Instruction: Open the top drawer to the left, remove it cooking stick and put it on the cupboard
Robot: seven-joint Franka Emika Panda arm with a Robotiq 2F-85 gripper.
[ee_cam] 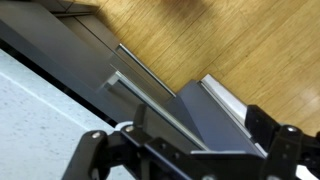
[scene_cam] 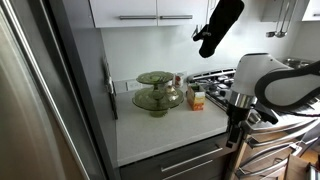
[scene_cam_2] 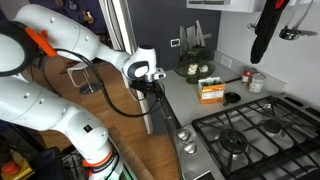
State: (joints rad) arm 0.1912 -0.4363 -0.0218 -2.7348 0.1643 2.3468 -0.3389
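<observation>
While the tool (ee_cam: 190,138) hangs spread wide and empty beside the counter's (scene_cam: 170,128) near edge, the top drawer (scene_cam: 150,166) looks shut, its silver handle (ee_cam: 140,95) untouched.

Free to pass over the wood floor (ee_cam: 230,40) in front of the drawer (scene_cam: 150,166). Blocked there only by the bar handle (ee_cam: 150,95), at 8 o'clock from the gripper (ee_cam: 185,160), jaws spread wide. Bare along the surface (scene_cam: 170,130) at 6 o'clock from the green dish (scene_cam: 157,92); crowded at 3 o'clock by carton (scene_cam: 196,97) and stove (scene_cam: 215,78).
</observation>
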